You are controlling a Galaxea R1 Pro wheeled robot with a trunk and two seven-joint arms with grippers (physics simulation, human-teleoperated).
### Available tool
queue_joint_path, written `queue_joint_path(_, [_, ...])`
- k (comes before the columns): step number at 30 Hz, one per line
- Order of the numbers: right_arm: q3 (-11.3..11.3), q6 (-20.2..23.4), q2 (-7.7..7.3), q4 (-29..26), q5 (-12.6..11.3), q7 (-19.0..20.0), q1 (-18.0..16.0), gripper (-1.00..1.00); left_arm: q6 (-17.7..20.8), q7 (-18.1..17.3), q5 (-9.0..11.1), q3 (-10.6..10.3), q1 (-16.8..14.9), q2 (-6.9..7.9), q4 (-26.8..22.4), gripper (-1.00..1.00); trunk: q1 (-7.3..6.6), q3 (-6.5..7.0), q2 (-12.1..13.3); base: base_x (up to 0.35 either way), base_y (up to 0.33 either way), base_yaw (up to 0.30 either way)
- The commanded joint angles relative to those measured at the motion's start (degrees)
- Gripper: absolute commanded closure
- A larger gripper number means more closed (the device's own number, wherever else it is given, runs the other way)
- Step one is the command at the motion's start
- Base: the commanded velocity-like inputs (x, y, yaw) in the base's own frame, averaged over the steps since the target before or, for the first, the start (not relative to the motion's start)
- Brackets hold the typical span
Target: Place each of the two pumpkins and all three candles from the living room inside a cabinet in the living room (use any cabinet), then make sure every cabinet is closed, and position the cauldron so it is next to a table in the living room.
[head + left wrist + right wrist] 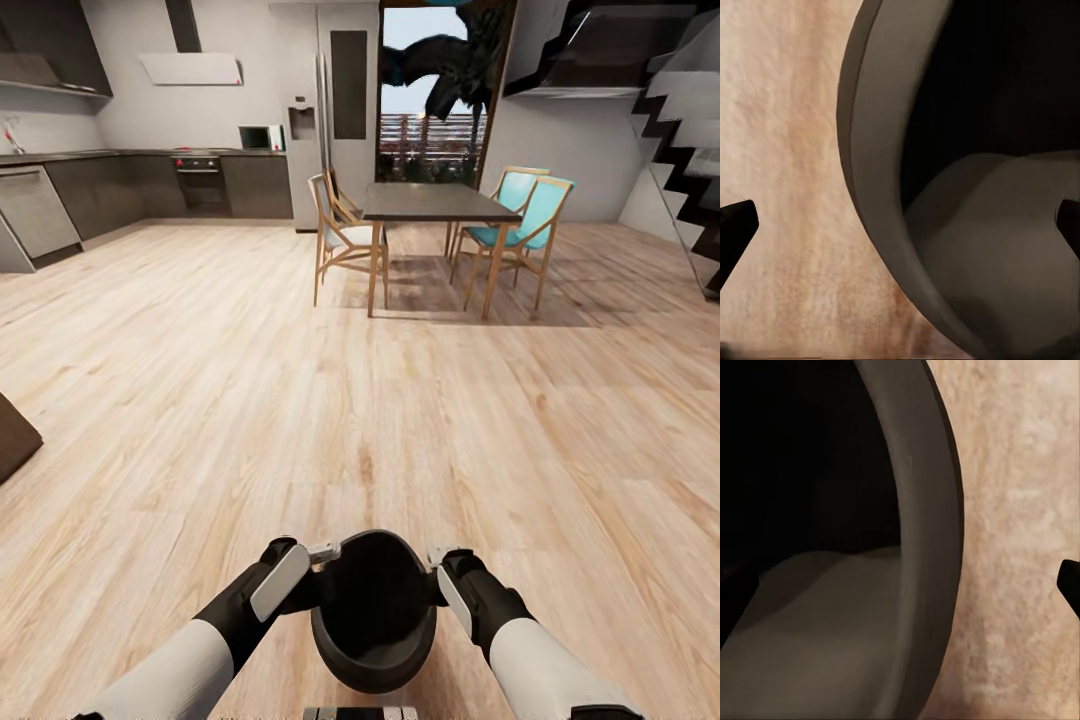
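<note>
Two arms reach forward low in the head view with the cauldron (374, 612) carried between them over the wood floor (300, 400). The left gripper (316, 566) sits at the cauldron's left rim; in the left wrist view its dark fingertips (736, 225) stand wide apart, one outside the rim over the planks and the other inside the bowl, so the jaws straddle the wall (874, 187), though whether they press on it I cannot tell. The cauldron is a round, matte dark-grey pot with a thick smooth rim and a deep shadowed hollow, paler at the bottom. The right gripper (446, 568) is at the opposite rim; the right wrist view shows one fingertip (1071, 581) outside the curved wall (934, 547) over the floor, the other lost in the dark inside, so its grip cannot be judged either.

The floor is pale, grainy planking. Far ahead stands a dark-topped dining table (430, 205) on light wooden legs, with wooden chairs (345, 240) around it, two with turquoise seats (520, 225), well apart from the cauldron
</note>
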Motion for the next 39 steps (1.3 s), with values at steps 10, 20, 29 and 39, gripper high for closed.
queue_joint_path(10, [-0.13,-0.06,0.03,-0.09,0.42,-0.04,-0.11,-1.00,0.26,-0.70,0.52,-0.31,-0.12,0.05,0.66,-1.00,0.24,-2.27,-0.16,0.000,0.000,0.000])
queue_joint_path(20, [-0.13,-0.13,0.03,-0.10,0.42,-0.06,-0.63,-1.00,0.03,-0.74,0.38,-0.38,-0.39,0.05,0.68,-1.00,0.45,-4.04,-0.27,0.000,0.000,0.000])
queue_joint_path(29, [-0.13,0.07,0.00,-1.33,0.42,-0.08,-0.61,-1.00,-2.57,-0.81,-1.73,-0.46,-0.74,0.14,0.70,-1.00,0.45,-4.04,-0.27,0.000,0.000,0.000])
queue_joint_path(39, [-0.13,0.27,-0.06,-1.91,0.42,-0.11,-0.58,-1.00,-3.85,-1.84,-2.77,-0.43,-0.73,0.28,0.77,-1.00,0.45,-4.04,-0.27,0.000,0.000,0.000])
